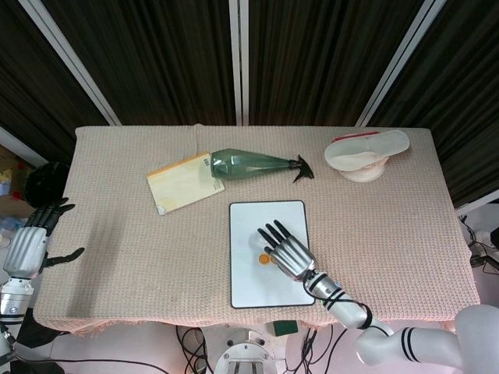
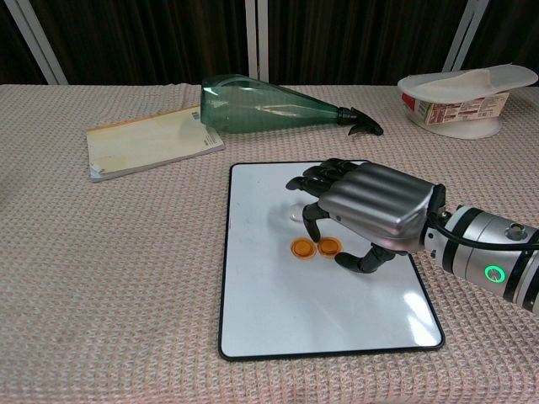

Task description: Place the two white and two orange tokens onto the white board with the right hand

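Right robot hand (image 2: 370, 212) over white board (image 2: 253, 320), beside orange tokens (image 2: 315, 247).

A: Is any text legible in either view?

B: None. The white container (image 2: 461, 99), beyond the far right corner of the white board (image 2: 278, 311), carries a red-and-white printed label on its side; the print is too small to read.

A: Any other markings?

B: The notebook (image 2: 150, 140), to the far left of the white board, shows a small dark mark near its right edge, possibly a barcode; it is not legible.
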